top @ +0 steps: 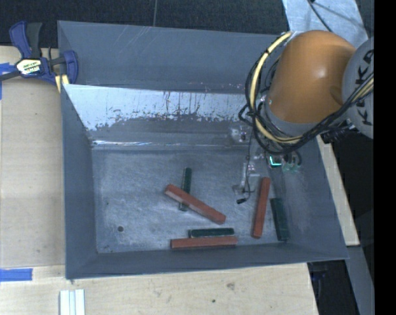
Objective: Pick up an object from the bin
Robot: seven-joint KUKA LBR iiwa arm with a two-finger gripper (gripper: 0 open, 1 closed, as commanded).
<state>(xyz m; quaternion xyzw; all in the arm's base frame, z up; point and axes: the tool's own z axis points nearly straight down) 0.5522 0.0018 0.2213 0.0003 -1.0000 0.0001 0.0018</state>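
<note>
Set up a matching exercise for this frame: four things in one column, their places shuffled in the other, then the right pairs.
Things
1. slanted red bar
2. upright red bar
3. level red bar
4. claw

Places
A. lowest in view, along the bin wall
B. just left of the upright red bar's top
C. mid-floor, across the short green bar
D. right side, beside the long green bar

Pairs: 1-C, 2-D, 3-A, 4-B
</note>
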